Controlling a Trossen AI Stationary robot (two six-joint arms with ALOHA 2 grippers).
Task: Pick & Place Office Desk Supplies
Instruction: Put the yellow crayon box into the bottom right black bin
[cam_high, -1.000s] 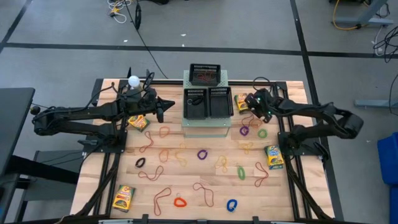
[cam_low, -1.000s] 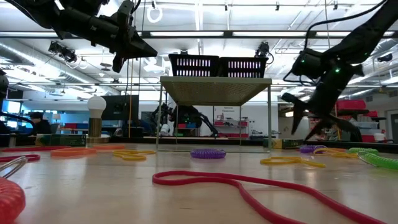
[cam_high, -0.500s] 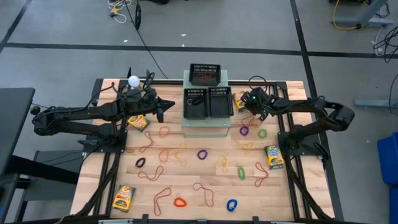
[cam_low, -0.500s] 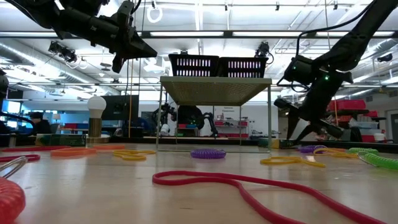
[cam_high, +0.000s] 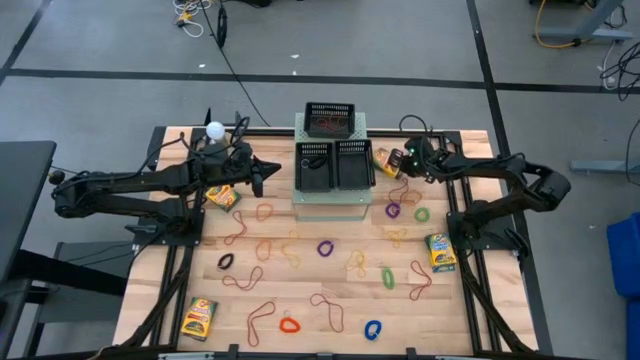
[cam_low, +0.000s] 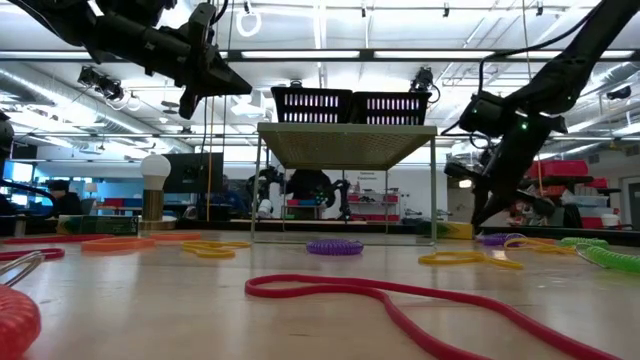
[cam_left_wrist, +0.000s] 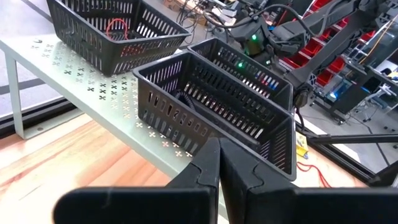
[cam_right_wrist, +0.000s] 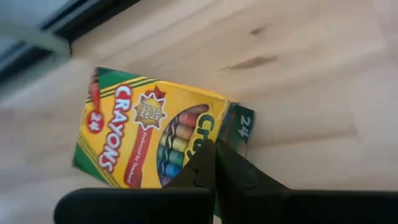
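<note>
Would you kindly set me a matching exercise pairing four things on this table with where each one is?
Things:
1. right gripper
2. small blue coiled loop
3. white round bulb
4. thin red rubber bands

Places:
A. inside the rearmost black mesh tray
B. near the table edge farthest from the trays
C. over a yellow-green cardboard crayon box
D. by the table's back edge, close to the left arm

Pairs: 1-C, 2-B, 3-D, 4-A

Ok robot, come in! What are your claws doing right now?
Right gripper shut, empty, low over crayon box beside the raised trays. Left gripper shut, empty, waiting near the trays' other side. Nothing blocking.
</note>
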